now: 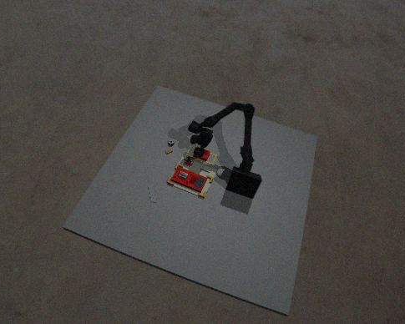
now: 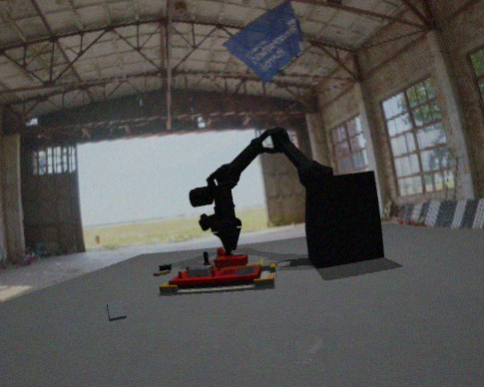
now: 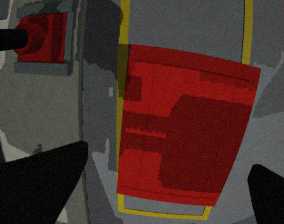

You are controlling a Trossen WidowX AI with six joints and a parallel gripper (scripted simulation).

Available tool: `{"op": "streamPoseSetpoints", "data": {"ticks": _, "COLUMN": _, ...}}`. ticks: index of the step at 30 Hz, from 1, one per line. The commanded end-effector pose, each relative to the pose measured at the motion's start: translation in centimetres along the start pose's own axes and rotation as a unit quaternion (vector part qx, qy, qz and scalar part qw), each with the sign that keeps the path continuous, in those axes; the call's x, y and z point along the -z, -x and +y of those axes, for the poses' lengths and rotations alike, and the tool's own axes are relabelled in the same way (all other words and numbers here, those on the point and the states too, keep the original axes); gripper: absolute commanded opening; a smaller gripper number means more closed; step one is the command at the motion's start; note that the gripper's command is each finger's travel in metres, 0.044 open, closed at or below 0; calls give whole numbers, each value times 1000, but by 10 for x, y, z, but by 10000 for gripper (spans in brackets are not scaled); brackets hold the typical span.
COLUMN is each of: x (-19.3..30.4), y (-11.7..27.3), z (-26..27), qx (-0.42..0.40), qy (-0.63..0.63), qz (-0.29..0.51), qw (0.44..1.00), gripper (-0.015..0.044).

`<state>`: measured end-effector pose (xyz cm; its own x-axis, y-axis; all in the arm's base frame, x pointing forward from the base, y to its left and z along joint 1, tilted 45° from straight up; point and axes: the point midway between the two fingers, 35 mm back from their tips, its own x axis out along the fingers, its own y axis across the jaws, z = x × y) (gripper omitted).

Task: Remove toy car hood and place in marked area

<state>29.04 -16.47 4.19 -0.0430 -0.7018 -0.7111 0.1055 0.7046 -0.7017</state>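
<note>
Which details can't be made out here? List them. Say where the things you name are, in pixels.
- Writing on the blue banner [image 2: 265, 42]: exterior view, too blurred to read.
- Underside of the hood [image 1: 205, 155] [image 2: 232, 260] [image 3: 193, 130]: every view, hidden by its own top.
- Most of the toy car [image 1: 180, 180] [image 2: 219, 276]: wrist view, cut off by the left edge.

The hood [image 1: 205, 155] [image 2: 233, 259] [image 3: 188, 125] sits in the marked area [image 1: 215, 162] [image 3: 122, 170] on the counter [image 1: 220, 250] [image 2: 234, 344], between the car [image 1: 188, 179] [image 2: 216, 275] and the counter's far edge. From the exterior view, the arm's base [image 1: 244, 182] [image 2: 344, 219] stands right of both.
</note>
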Motion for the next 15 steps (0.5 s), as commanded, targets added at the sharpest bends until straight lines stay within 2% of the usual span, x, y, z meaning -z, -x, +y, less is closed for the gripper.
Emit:
{"op": "streamPoseSetpoints", "data": {"ticks": 1, "x": -3, "y": 37, "z": -3, "qx": 4, "qy": -6, "qz": -14, "qw": 1000, "gripper": 440}}
{"op": "streamPoseSetpoints", "data": {"ticks": 15, "x": -2, "y": 44, "z": -3, "qx": 4, "qy": -6, "qz": -14, "qw": 1000, "gripper": 440}}
